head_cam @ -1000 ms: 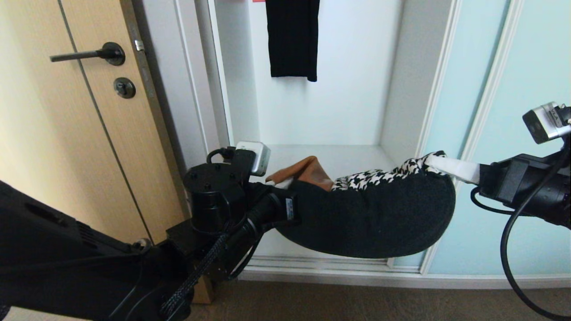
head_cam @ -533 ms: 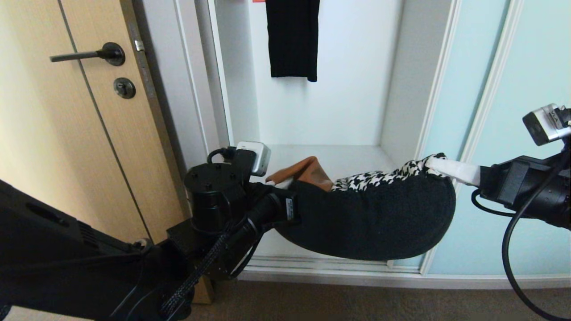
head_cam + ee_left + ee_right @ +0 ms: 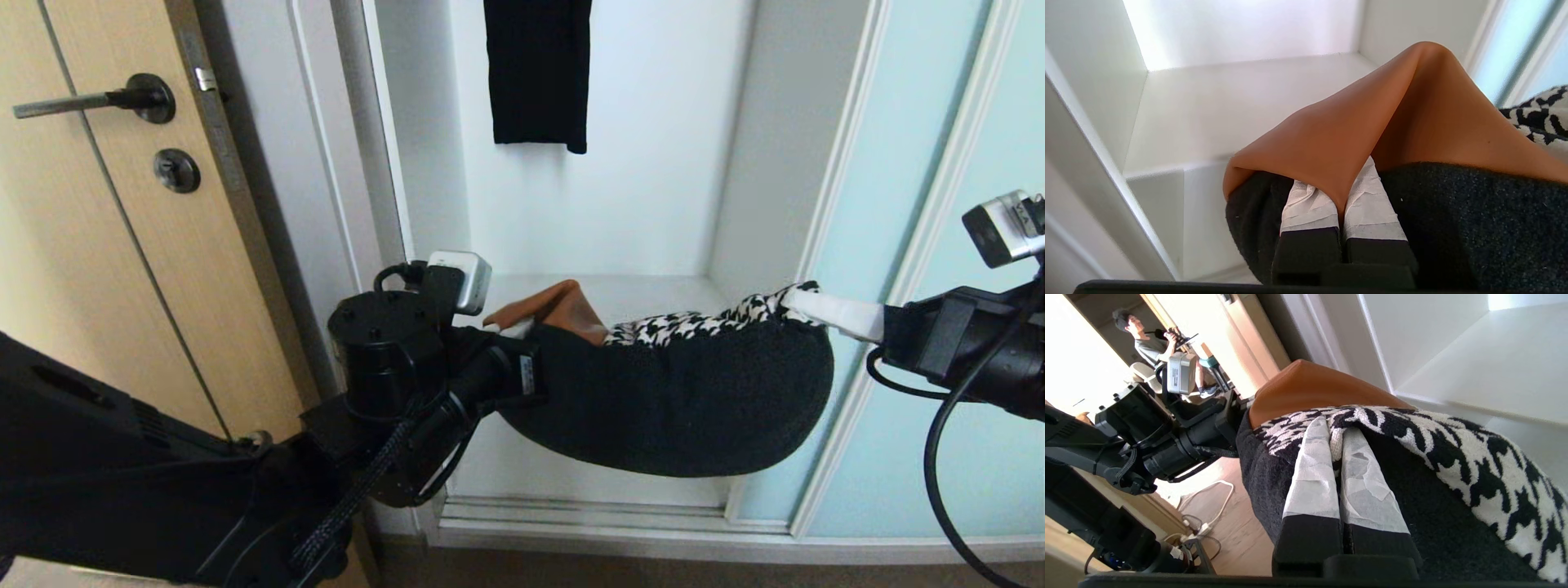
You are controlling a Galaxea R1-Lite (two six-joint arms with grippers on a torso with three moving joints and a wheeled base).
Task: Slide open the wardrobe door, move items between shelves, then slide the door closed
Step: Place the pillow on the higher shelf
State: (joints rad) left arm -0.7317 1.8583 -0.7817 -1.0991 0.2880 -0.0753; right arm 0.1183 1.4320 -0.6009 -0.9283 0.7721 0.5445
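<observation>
The patchwork cushion (image 3: 678, 392) sags because we pinch only opposite corners with left gripper (image 3: 1341, 204) and right gripper (image 3: 1337, 457), level above the shelf (image 3: 645, 290).

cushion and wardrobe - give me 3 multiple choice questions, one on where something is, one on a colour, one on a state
1. Where is the cushion?
A. lying flat on the carpet
B. slung in the air between the left gripper and the right gripper, in front of the shelf
C. hanging from a rail

2. What colour is the cushion's underside, facing the head view?
A. black
B. red
C. aqua

3. How does the sliding wardrobe door stand?
A. shut across the whole wardrobe
B. lifted off and laid on the floor
C. slid to the right, leaving the compartment open

Answers:
1 B: each gripper pinches one end and the middle sags below them, clear of the shelf.
2 A: the sagging face is dark fabric, with brown leather and houndstooth only on top.
3 C: the white interior and a hanging black garment show left of the frosted panel.
</observation>
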